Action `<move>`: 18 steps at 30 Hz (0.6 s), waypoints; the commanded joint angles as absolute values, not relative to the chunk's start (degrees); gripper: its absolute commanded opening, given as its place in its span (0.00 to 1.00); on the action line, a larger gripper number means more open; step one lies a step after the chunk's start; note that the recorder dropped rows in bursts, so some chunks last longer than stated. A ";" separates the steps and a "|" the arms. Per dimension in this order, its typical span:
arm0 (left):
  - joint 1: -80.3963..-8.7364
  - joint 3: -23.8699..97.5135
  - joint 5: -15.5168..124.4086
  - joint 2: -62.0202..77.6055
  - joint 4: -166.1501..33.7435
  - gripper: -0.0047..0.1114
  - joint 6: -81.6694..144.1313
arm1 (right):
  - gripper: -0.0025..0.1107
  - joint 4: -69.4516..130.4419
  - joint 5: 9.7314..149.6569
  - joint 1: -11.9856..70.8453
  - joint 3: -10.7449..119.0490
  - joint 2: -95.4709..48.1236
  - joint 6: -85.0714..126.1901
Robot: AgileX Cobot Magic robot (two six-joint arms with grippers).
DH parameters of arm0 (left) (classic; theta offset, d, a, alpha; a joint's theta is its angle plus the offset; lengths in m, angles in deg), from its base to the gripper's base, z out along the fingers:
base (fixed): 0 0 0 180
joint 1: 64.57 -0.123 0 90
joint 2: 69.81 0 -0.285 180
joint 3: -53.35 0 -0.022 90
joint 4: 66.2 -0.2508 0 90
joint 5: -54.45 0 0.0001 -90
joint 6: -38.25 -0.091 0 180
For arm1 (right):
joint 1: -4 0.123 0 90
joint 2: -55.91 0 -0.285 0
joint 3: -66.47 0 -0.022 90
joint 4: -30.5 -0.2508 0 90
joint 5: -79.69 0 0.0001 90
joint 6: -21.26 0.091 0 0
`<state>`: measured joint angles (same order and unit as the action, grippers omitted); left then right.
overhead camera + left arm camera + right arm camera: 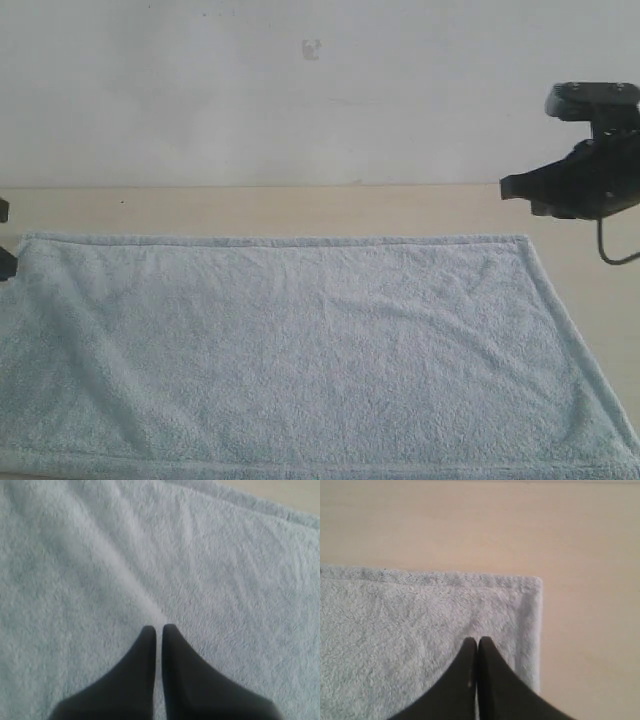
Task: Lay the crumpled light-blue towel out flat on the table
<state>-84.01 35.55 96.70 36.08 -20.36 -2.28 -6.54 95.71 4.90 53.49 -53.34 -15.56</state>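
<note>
Your left gripper (159, 628) is closed, its tips above the towel (300, 350), where a soft crease of cloth runs below them. None is pinched. Your right gripper (478, 640) is closed on nothing, above the towel's right wall-side corner. The towel lies spread on the table (300, 208).

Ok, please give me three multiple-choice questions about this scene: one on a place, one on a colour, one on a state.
1. Where does the towel lie? A) on the table B) on a chair C) in a basket
2. What colour is the towel? A) red B) light blue C) green
3. How do the jaws of the right gripper stand? A) wide open B) around a cup C) shut
Answers: 1 A, it lies spread on the table; 2 B, its pile looks pale blue; 3 C, they touch in the right wrist view.
</note>
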 commanded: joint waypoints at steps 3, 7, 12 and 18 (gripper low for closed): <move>-83.98 28.26 93.38 34.82 -20.01 0.07 -2.70 | 0.02 1.35 103.67 4.51 69.93 -68.34 -10.88; -83.98 28.25 92.38 34.82 -19.99 0.07 -3.07 | 0.02 9.12 105.76 4.51 75.05 -73.81 -6.82; -83.98 28.25 90.92 34.82 -19.87 0.07 -3.07 | 0.02 16.85 106.10 4.51 78.53 -77.66 -1.16; -83.98 28.25 90.24 34.82 -19.11 0.07 -3.07 | 0.02 17.63 105.97 4.51 80.47 -79.83 -1.29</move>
